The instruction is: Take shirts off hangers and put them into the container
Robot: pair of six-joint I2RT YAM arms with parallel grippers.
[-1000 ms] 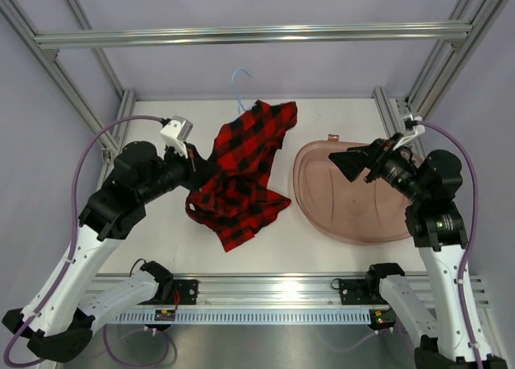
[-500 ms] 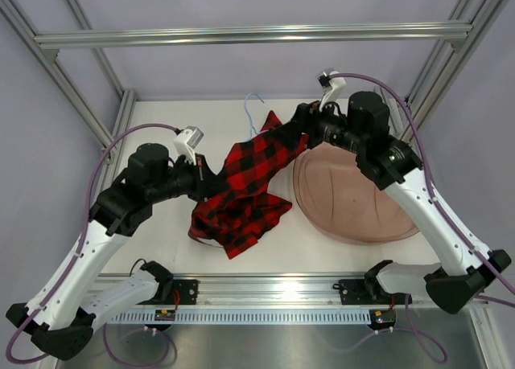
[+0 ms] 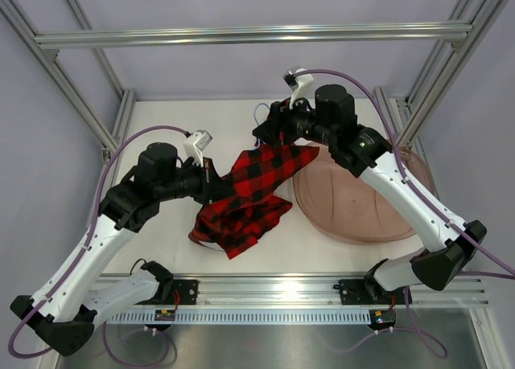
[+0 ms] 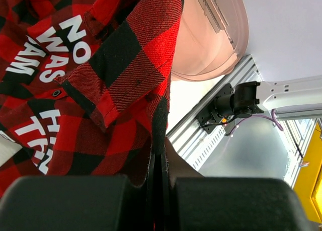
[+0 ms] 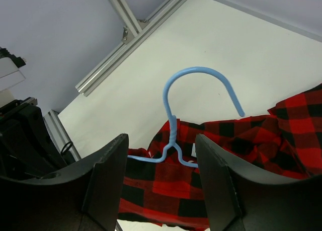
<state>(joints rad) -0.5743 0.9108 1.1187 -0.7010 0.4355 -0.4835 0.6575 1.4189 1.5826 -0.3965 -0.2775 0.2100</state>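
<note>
The red-and-black plaid shirt (image 3: pixel 249 194) hangs bunched between both arms, its lower part resting on the table left of the container (image 3: pixel 362 212), a pinkish-brown tub. My left gripper (image 3: pixel 208 180) is shut on a fold of the shirt's edge (image 4: pixel 160 140); white printed letters show on the cloth (image 4: pixel 60 45). The light-blue hanger (image 5: pixel 173 125) is still in the collar, its hook (image 3: pixel 261 112) pointing toward the back. My right gripper (image 5: pixel 163 175) is open, its fingers (image 5: pixel 108 180) either side of the hanger's twisted neck and not touching it.
Aluminium frame posts (image 3: pixel 88 104) stand at both sides and a crossbar (image 3: pixel 249 35) runs overhead at the back. A metal rail (image 3: pixel 265 293) with the arm bases lines the near edge. The container's rim (image 4: pixel 229 45) lies just right of the shirt.
My right arm has swung from over the container to the hanger at the shirt's collar, its jaws narrowing. The left gripper has shifted slightly right, still holding the shirt.
</note>
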